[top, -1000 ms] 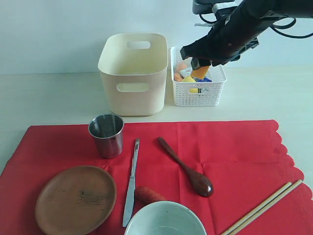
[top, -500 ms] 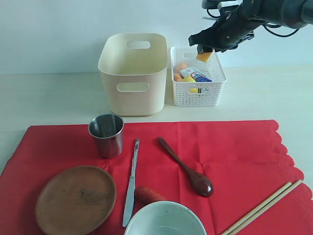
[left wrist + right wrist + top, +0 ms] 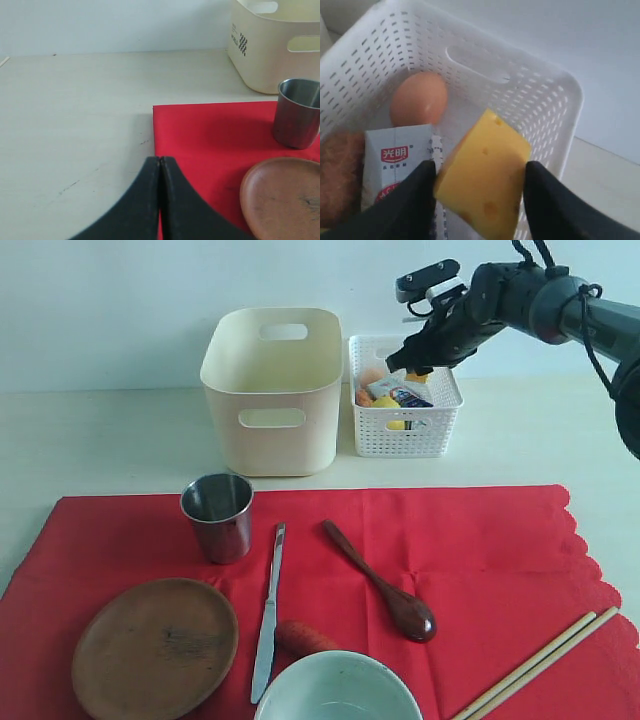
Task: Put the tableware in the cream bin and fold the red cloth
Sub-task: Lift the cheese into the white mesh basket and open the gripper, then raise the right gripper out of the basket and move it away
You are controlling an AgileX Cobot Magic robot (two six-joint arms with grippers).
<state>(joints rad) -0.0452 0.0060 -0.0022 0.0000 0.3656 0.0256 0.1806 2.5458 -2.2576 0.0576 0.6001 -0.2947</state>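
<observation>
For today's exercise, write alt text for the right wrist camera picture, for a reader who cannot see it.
The right gripper grips a yellow cheese wedge dotted with holes, held over a white lattice basket. In the basket lie a brown egg and a small milk carton.

Bright, even light, soft shadows, sharp

Cup (image 3: 217,517), knife (image 3: 268,615), spoon (image 3: 380,583) left-to-right (on the cloth (image 3: 480,540)), bin (image 3: 270,390) behind.
</observation>
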